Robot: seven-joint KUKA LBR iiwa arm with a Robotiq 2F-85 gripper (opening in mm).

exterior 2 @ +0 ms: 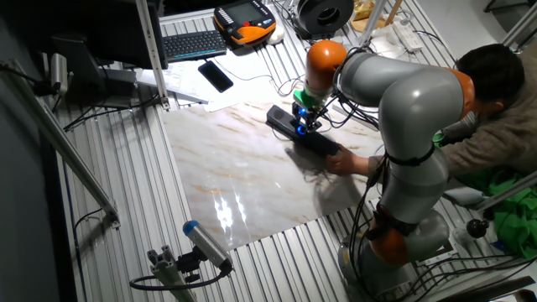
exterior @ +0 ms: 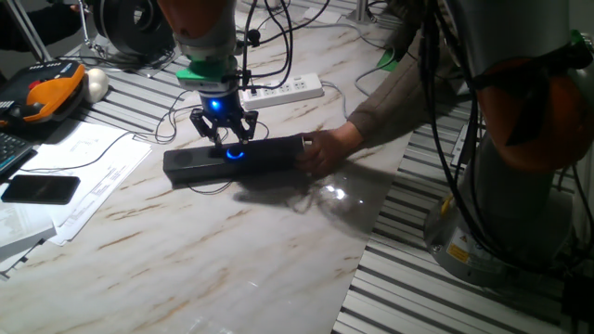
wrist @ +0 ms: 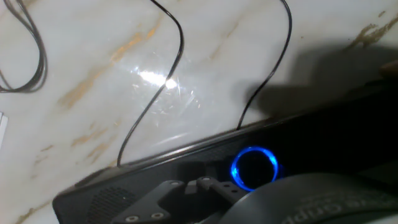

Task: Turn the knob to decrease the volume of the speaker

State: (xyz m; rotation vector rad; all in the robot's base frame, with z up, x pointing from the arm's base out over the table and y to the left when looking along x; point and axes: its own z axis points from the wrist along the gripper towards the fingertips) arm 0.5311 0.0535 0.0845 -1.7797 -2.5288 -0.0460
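Observation:
The speaker (exterior: 269, 154) is a long black bar lying across the marble table; it also shows in the other fixed view (exterior 2: 317, 143) and in the hand view (wrist: 348, 124). The knob (exterior: 234, 154) glows blue at the middle of the bar's top, and the hand view shows most of the ring (wrist: 255, 167) uncovered. My gripper (exterior: 227, 141) hangs straight over the knob, jaws apart, just above it and holding nothing. One finger (wrist: 186, 186) shows at the bottom of the hand view, left of the knob. The speaker's thin cable (wrist: 180, 50) loops over the table behind it.
A person's hand (exterior: 325, 148) holds the speaker's right end, also seen in the other fixed view (exterior 2: 340, 161). A white power strip (exterior: 283, 91) lies behind the speaker. A phone (exterior: 39, 189), papers and an orange teach pendant (exterior: 46, 93) lie at the left.

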